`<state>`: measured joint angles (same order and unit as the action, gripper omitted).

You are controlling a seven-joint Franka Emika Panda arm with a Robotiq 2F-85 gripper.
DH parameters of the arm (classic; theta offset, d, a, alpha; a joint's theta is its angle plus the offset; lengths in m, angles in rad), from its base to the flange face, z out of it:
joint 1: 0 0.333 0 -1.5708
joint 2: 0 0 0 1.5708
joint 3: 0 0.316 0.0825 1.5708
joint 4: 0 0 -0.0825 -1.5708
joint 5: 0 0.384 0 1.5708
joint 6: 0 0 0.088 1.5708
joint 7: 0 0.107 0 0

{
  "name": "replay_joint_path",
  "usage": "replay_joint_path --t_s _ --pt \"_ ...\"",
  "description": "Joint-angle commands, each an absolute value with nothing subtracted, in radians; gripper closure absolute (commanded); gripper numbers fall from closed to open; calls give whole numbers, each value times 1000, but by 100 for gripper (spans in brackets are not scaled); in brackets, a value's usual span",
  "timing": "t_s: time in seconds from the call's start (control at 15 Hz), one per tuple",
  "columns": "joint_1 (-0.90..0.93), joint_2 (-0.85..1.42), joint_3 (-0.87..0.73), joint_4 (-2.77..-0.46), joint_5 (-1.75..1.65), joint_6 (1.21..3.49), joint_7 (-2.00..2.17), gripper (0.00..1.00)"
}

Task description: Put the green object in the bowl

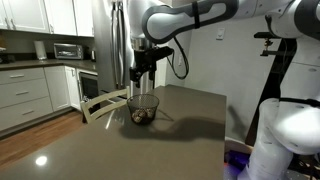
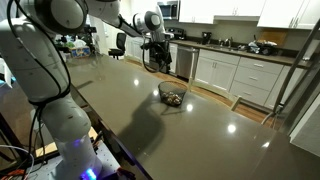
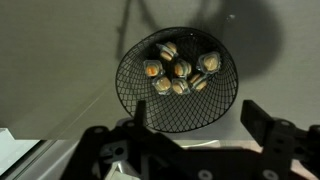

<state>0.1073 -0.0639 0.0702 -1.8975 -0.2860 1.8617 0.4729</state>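
The bowl (image 3: 180,100) is a round, deep, see-through bowl of dark wire mesh on the grey table; it shows in both exterior views (image 1: 143,108) (image 2: 172,95). Several small yellowish lumps (image 3: 178,70) lie together on its bottom. I cannot tell which of them is the green object, and no such lump shows outside the bowl. My gripper (image 3: 195,135) hangs straight above the bowl's near rim, open and empty, and it shows in both exterior views (image 1: 143,80) (image 2: 155,62).
The bowl stands near the far edge of a long grey table (image 1: 190,130). A white chair (image 1: 100,100) stands behind that edge. Kitchen cabinets (image 2: 240,75) and a fridge (image 1: 108,40) lie beyond.
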Motion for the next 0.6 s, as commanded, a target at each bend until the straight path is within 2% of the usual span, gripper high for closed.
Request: replay_joint_path --t_s 0.0,0.07,0.53 --pt "101 -162 88 -1956 -231 1815 417 0" --pt "93 -102 93 -1912 -266 1837 460 0" --pt "92 -104 97 -1917 -264 1835 458 0"
